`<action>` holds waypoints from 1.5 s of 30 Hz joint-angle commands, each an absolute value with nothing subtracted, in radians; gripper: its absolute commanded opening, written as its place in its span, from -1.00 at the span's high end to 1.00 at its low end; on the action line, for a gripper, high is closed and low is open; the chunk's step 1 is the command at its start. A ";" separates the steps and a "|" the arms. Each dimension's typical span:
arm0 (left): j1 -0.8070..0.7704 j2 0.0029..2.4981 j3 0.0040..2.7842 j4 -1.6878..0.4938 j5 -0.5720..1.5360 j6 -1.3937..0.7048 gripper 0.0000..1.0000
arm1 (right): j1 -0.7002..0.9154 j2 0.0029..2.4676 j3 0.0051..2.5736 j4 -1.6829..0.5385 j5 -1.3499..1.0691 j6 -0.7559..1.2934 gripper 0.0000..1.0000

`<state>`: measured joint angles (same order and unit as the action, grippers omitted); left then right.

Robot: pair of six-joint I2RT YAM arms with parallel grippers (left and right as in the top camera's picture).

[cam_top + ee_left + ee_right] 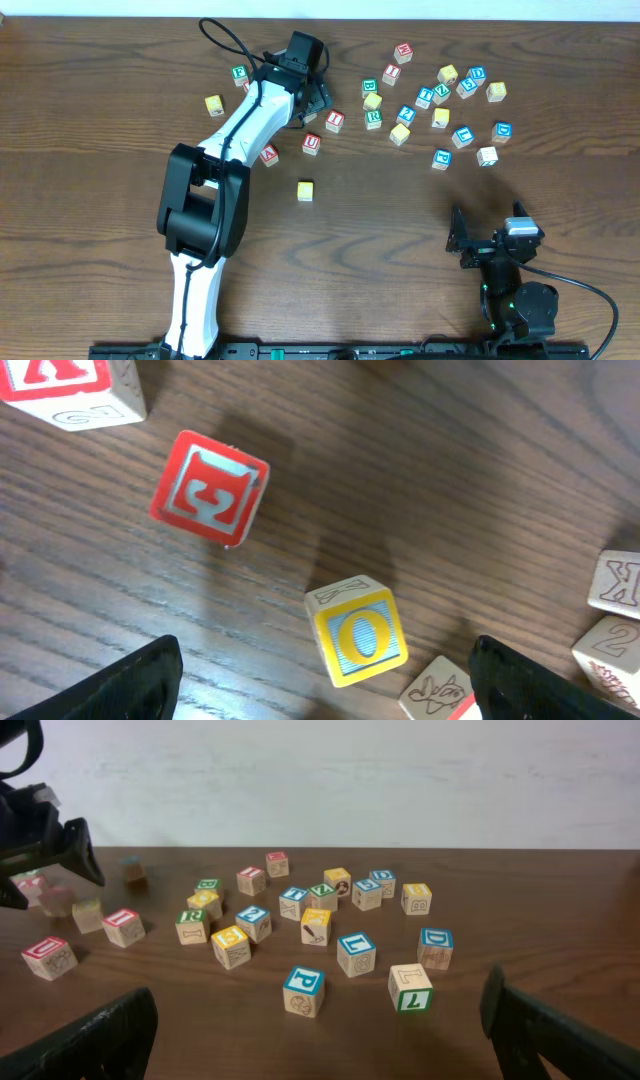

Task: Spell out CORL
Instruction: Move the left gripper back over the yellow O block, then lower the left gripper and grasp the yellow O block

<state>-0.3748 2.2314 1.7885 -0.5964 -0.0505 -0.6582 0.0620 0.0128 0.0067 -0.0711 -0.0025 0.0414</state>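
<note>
1 yellow-topped cube (305, 190) sits alone on the table (100, 150). Up and right of it lies the green R cube (373, 117). Farther right, the blue L cube (462, 136) sits among scattered cubes (445, 95). Well to the left of it, the left gripper (312, 102) hangs with its 2 fingers wide apart, and the yellow O cube (360, 632) lies between them untouched. Well to its lower right, the right gripper (460, 240) is spread wide and holds nothing.
</note>
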 commanded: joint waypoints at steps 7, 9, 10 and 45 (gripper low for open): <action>-0.419 2.243 1.814 -0.583 -0.097 -0.764 -0.81 | 0.055 0.009 0.006 -0.075 0.005 0.048 -0.99; -0.429 2.243 1.814 -0.590 -0.137 -0.795 -0.80 | 0.055 0.009 0.006 -0.075 0.005 0.048 -0.98; -0.434 2.243 1.814 -0.591 -0.152 -0.804 -0.80 | 0.055 0.009 0.006 -0.075 0.005 0.048 -0.99; -0.442 2.327 1.812 -0.545 -0.200 -0.869 -0.53 | 0.055 0.009 0.006 -0.075 0.005 0.048 -0.99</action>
<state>-0.4461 2.3249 1.7905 -0.5411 -0.1921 -0.8719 0.0620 0.0128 0.0067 -0.0711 -0.0025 0.0414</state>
